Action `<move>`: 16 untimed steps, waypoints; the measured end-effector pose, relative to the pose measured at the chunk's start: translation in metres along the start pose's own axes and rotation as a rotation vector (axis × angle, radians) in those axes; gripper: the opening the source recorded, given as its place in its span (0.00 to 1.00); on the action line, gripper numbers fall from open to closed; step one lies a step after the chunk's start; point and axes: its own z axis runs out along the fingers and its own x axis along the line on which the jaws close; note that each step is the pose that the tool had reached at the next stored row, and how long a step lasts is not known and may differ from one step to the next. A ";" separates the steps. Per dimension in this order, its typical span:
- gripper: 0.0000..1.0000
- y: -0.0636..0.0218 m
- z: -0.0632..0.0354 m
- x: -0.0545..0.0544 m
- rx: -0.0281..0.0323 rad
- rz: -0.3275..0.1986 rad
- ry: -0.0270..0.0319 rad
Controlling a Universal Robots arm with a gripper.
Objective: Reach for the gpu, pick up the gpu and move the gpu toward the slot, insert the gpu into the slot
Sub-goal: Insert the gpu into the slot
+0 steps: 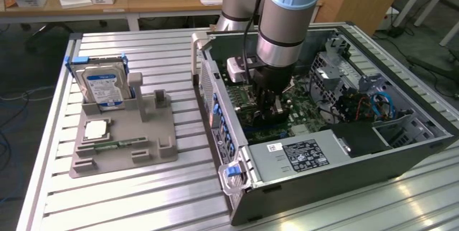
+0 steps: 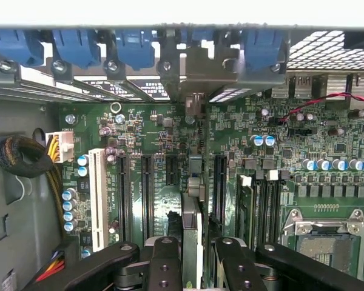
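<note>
Pincer (image 2: 193, 254) clamped on upright gpu (image 2: 193, 200), arm vertical inside computer case (image 1: 344, 172), card over motherboard (image 2: 158, 127)

A ribbed aluminium table (image 1: 129, 199) made of long slotted rails carries everything. Toward the exterior view's left, a grey holder tray (image 1: 126, 134) lies flat on it, with a silver hard drive (image 1: 102, 87) standing upright in its far end. Toward the exterior view's right, an open computer case (image 1: 344, 161) lies on its side directly on the rails, just beside the tray.
</note>
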 end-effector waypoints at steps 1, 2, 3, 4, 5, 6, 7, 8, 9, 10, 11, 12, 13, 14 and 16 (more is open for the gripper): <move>0.26 0.0000 0.0001 0.000 -0.0001 0.000 0.0001; 0.26 0.0000 0.0002 0.000 -0.0001 0.000 0.0001; 0.26 0.0000 0.0003 0.000 0.0000 0.000 0.0001; 0.26 0.0000 0.0004 0.000 0.0001 0.000 0.0000; 0.26 0.0000 0.0005 0.000 0.0000 0.000 -0.0001; 0.26 0.0001 0.0006 0.000 0.0000 0.000 -0.0001; 0.26 0.0001 0.0007 0.000 0.0001 0.000 0.0000; 0.26 0.0001 0.0007 0.000 0.0000 0.000 0.0000; 0.26 0.0001 0.0008 0.000 0.0000 0.000 0.0000; 0.26 0.0001 0.0012 0.000 0.0000 0.000 0.0000; 0.26 0.0001 0.0018 0.000 0.0000 0.000 0.0002; 0.26 0.0002 0.0033 0.000 -0.0003 0.000 0.0007; 0.26 0.0004 0.0054 0.000 0.0001 0.000 0.0001; 0.26 0.0006 0.0064 0.000 -0.0003 0.000 0.0006; 0.26 0.0007 0.0068 0.000 -0.0002 0.000 0.0003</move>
